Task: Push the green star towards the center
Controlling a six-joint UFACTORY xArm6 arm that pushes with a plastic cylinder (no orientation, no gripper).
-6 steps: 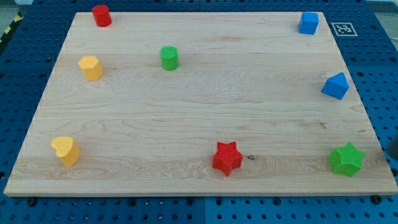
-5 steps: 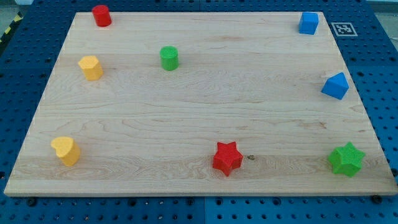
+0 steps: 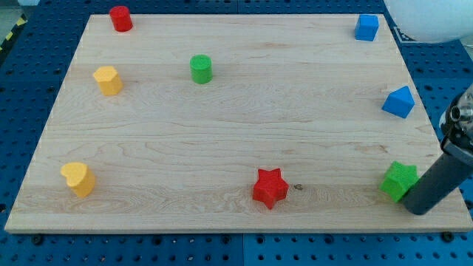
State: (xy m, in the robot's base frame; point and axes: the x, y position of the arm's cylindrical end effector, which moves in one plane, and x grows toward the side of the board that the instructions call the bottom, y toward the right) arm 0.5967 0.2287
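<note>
One green star [image 3: 397, 180] touches my tip [image 3: 416, 210] at its lower right.

On the wooden table [image 3: 244, 111], a red cylinder [image 3: 120, 18] stands at the view's top left, with a yellow block [image 3: 108, 80] below it and a green cylinder [image 3: 201, 69] to that block's right. A yellow heart-shaped block [image 3: 77, 179] sits near the bottom left corner and a red star [image 3: 270, 188] near the bottom edge, right of the middle. A blue cube [image 3: 366, 27] is at the top right, and a blue block with a sloped top [image 3: 398, 102] lies by the right edge below it.
</note>
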